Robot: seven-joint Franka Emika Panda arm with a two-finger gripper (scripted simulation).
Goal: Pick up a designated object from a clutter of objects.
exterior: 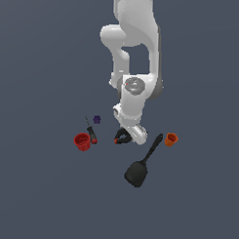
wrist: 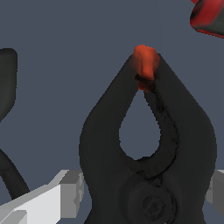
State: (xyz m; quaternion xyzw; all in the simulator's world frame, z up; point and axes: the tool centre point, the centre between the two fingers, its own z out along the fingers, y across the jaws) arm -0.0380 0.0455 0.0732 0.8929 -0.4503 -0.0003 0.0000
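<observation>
Gripper [exterior: 128, 135] is low over the floor, directly on the black clamp [exterior: 122, 138] — in the wrist view the clamp [wrist: 148, 148] fills the frame between the two grey fingers [wrist: 65, 192], one each side of its body near the pivot. Long axis runs away from the pivot toward the red-orange tip [wrist: 145, 61], i.e. across the closing line, so the fingers bracket its narrow width. Jaws look parted w/ the clamp between them; whether pads already touch cannot be told. Clamp appearance: matte black, teardrop opening, tips meeting. It lies flat, approx. mid-clutter, between the red cup [exterior: 82, 141] w/ the screwdriver [exterior: 91, 133] and the spatula [exterior: 142, 166] — well apart from both.
</observation>
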